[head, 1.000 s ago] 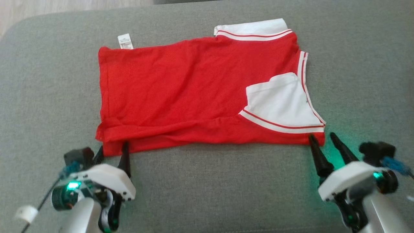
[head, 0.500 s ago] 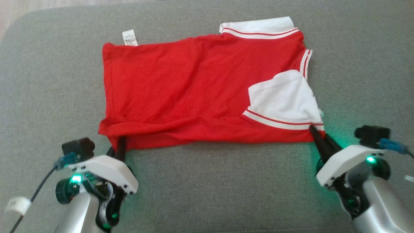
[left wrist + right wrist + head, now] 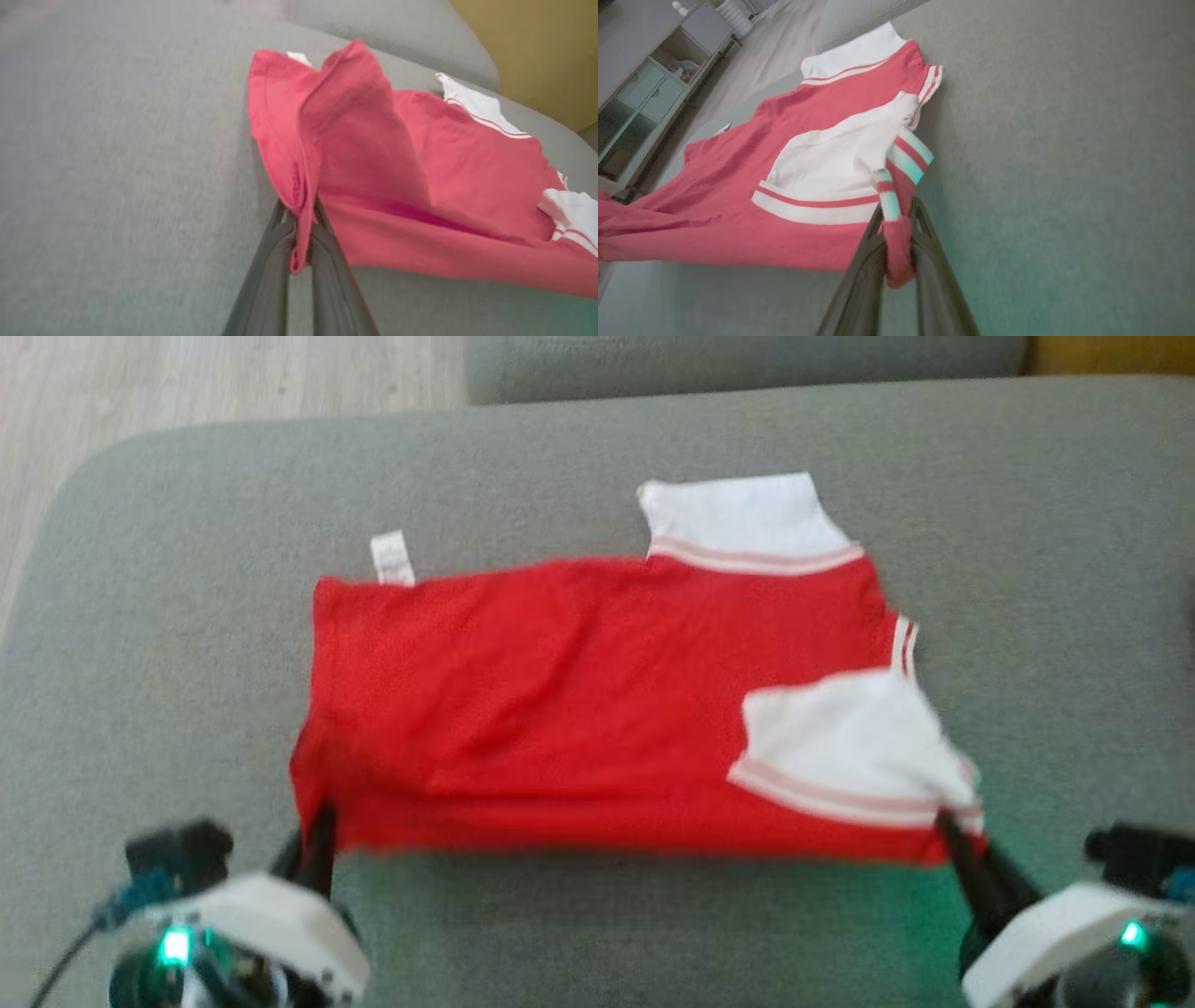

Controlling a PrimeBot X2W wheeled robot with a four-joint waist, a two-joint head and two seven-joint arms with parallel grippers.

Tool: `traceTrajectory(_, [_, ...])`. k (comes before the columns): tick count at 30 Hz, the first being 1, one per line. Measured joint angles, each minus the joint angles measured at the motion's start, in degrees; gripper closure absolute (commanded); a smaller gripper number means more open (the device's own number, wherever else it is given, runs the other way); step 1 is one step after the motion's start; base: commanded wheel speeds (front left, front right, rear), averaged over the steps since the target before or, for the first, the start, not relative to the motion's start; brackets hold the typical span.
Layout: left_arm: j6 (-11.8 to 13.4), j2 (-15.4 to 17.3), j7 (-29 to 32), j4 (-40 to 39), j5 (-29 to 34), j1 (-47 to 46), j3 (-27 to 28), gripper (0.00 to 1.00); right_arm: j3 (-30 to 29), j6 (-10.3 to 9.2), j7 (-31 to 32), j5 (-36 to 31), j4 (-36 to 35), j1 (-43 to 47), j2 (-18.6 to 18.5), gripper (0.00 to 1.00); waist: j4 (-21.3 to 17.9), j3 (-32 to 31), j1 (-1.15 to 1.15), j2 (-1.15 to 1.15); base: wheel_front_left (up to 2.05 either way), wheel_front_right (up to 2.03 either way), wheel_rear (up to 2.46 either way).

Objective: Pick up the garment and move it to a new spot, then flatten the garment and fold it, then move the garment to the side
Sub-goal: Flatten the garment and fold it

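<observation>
The left gripper (image 3: 316,821) is pinching the red garment (image 3: 560,709) at its near-left corner, the right gripper (image 3: 948,826) at its striped near-right corner, toward the grey cushion (image 3: 187,569)'s front edge. Both bites are looking thin, so uneven pulling is risking one corner slipping free and the fold collapsing.

The grey cushion (image 3: 168,616) bears a red garment (image 3: 560,709) (white collar and sleeve), far edge lying flat.

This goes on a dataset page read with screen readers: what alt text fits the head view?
A red garment with white, stripe-edged patches lies spread on a grey cushion; the left gripper and the right gripper are shut on its two near corners. The picture is slightly blurred.
</observation>
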Motion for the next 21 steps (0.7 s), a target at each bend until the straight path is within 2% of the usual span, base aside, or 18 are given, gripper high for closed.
traceTrajectory(5, [1.77, -0.32, 1.97, 0.11, -2.80, 6.61, 0.70, 1.00, -0.67, 0.00, 3.76, -0.84, -1.32, 6.77, 3.08, 1.00, -1.33, -1.16, 0.00, 0.00, 0.00, 0.00, 0.00])
traceTrajectory(8, [1.63, -0.93, 1.92, 2.81, -5.14, 8.82, 1.65, 1.00, -0.11, 0.00, 4.25, -0.97, -0.01, 8.65, 3.75, 1.00, -1.78, -1.20, 0.00, 0.00, 0.00, 0.00, 0.00])
traceTrajectory(9, [1.09, -1.10, 1.94, 4.16, -5.60, 9.04, 1.62, 1.00, 0.23, 0.00, 4.24, -1.07, 0.48, 8.71, 3.89, 0.70, -1.82, -1.14, 0.00, 0.00, 0.00, 0.00, 0.00])
traceTrajectory(10, [0.43, -1.36, 1.96, 5.65, -6.17, 8.99, 1.49, 1.00, 0.40, 0.00, 4.22, -1.09, 1.24, 8.62, 3.97, 0.00, -1.79, -1.14, 0.01, 0.00, 0.00, 0.00, 0.00])
traceTrajectory(11, [-0.12, -1.69, 1.97, 6.95, -6.66, 8.88, 1.33, 0.60, 0.56, 0.00, 4.10, -1.40, 2.00, 8.39, 3.97, 0.00, -1.73, -1.15, 0.01, 0.00, 0.00, 0.00, 0.00])
traceTrajectory(12, [-0.52, -2.15, 1.99, 8.18, -7.08, 8.76, 1.23, 0.05, 0.58, 0.00, 3.64, -1.46, 2.85, 8.05, 3.97, 0.00, -1.66, -1.14, 0.01, 0.00, 0.00, 0.00, 0.00])
traceTrajectory(13, [-0.75, -2.22, 2.02, 9.34, -7.04, 8.70, 0.70, 0.00, 0.69, 0.00, 2.94, -1.31, 3.63, 7.61, 3.97, 0.00, -1.59, -1.12, 0.01, 0.00, 0.00, 0.00, 0.00])
traceTrajectory(17, [-1.10, -2.67, -1.48, 11.14, -5.21, 8.01, -0.12, 0.00, 1.29, 0.00, -0.96, -1.42, 4.74, 5.29, 3.72, 0.00, -1.22, -1.20, 0.01, 0.00, 0.00, 0.00, 0.00])
traceTrajectory(21, [0.96, -2.90, -8.89, 10.87, -1.08, 6.25, 0.87, 0.00, 1.35, 0.00, -6.69, -3.43, 2.76, 2.76, 1.90, 0.00, -0.85, -1.16, 0.01, 0.00, 0.00, 0.00, 0.00])
